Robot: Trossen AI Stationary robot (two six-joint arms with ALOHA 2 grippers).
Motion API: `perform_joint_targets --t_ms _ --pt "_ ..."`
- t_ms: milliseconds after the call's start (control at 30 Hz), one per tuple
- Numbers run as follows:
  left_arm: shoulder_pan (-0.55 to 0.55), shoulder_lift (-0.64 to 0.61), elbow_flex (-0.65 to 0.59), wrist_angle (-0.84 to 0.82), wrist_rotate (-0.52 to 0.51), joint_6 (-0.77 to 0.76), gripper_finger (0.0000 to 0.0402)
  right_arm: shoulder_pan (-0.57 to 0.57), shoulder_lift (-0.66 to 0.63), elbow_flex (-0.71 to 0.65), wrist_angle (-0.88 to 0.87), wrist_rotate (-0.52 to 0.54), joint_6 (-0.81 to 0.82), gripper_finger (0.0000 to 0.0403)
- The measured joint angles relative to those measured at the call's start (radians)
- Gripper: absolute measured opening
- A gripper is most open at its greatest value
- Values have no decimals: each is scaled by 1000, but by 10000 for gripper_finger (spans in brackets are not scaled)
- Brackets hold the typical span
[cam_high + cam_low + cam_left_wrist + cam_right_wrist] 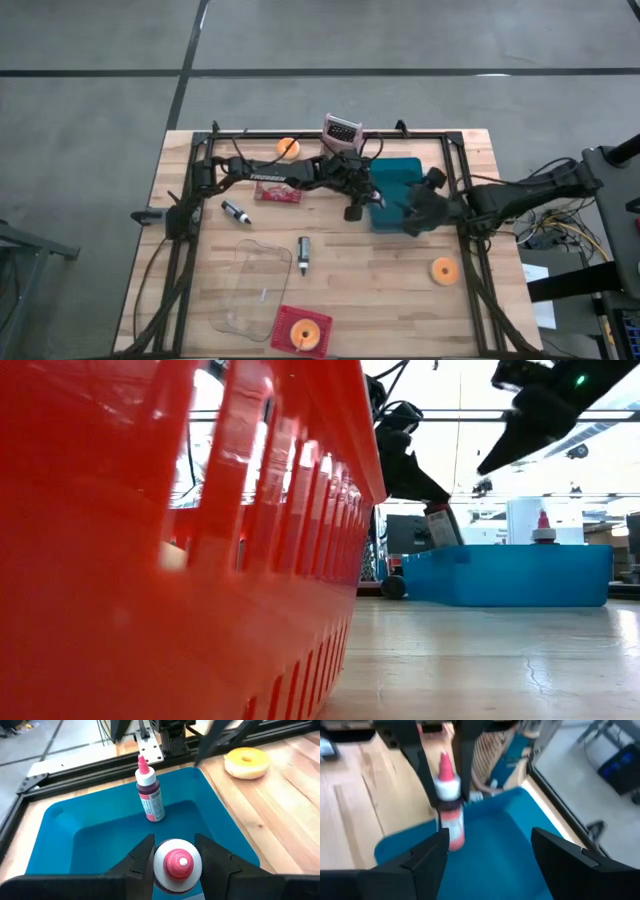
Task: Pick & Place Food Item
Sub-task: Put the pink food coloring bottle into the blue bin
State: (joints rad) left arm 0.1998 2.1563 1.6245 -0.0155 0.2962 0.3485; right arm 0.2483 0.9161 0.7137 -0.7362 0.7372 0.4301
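Note:
A small bottle [175,865] with a pink nozzle, a white cap and red contents sits between the fingers of my left gripper [174,845], which is shut on it. It is held over the left end of the blue bin [400,175]. In the low view its body [440,525] hangs below the fingers. A second bottle of the same kind [150,795] stands upright on its base on the bin's floor. My right gripper [487,855] hovers open above the bin's right part [415,215] and touches nothing. My left gripper pinches the bottle's white cap [159,866] between its two fingers, one on each side. The fingers slant down from the table's left side. The bottle stays upright, nozzle up, and its body hangs below the fingers over the bin [100,835].
A red basket [300,330] holding an orange ring fills the left of the low view. A clear container [250,290], two markers [235,212] [303,255], a red packet [278,192], two more orange rings [288,147] [443,270] and a pink basket [342,130] lie around the bin.

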Motion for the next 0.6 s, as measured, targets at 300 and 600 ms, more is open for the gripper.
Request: perform_joint_targets --t_ms 300,600 --pt "-19 7 73 -115 4 27 109 103 1 217 -440 0 233 257" --pt "-47 149 280 -320 -40 72 109 114 2 316 -576 -5 270 253"
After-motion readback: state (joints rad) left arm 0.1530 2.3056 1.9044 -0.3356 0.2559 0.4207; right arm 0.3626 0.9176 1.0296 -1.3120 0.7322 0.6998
